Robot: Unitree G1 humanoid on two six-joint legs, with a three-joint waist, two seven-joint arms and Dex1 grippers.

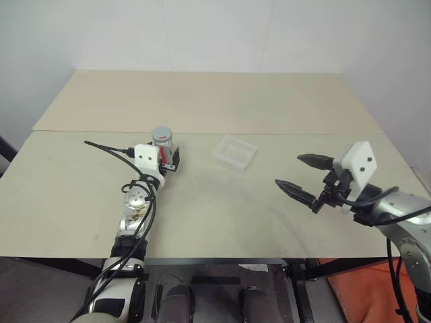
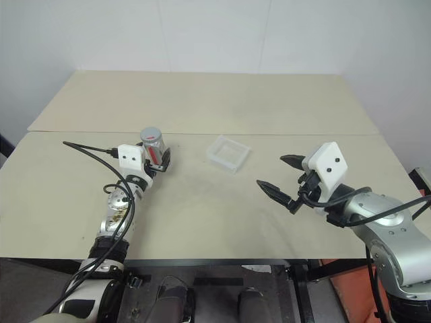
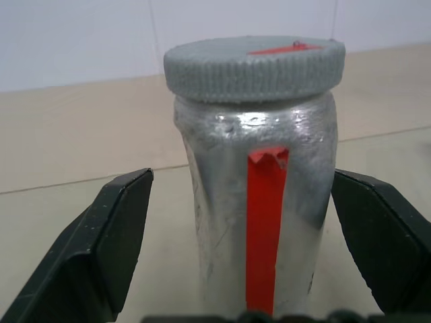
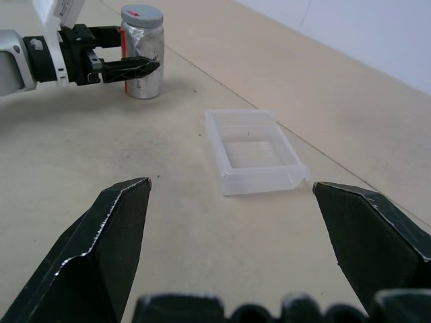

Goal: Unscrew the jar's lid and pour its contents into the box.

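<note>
The jar point(image 1: 162, 142) stands upright on the table point(image 1: 222, 208), left of centre, with its grey ribbed lid point(image 3: 254, 67) screwed on. The left gripper point(image 1: 171, 160) has its two fingers spread wide, one on each side of the jar's body; the left wrist view shows a gap between each pad and the silvery wall, so nothing is clamped yet. The step in hand looks like securing the jar before unscrewing. The next move calls for closing the left fingers squarely on the body, below the lid, so the cap stays free for the other gripper.

The right gripper point(image 1: 304, 176) hovers at the right, well apart from the jar, fingers wide apart and empty. The box point(image 1: 236, 153), a shallow translucent tray, lies just right of the jar and appears empty.

The jar's contents cannot be made out through its foil-like wall, and its base is cut off in the left wrist view.
</note>
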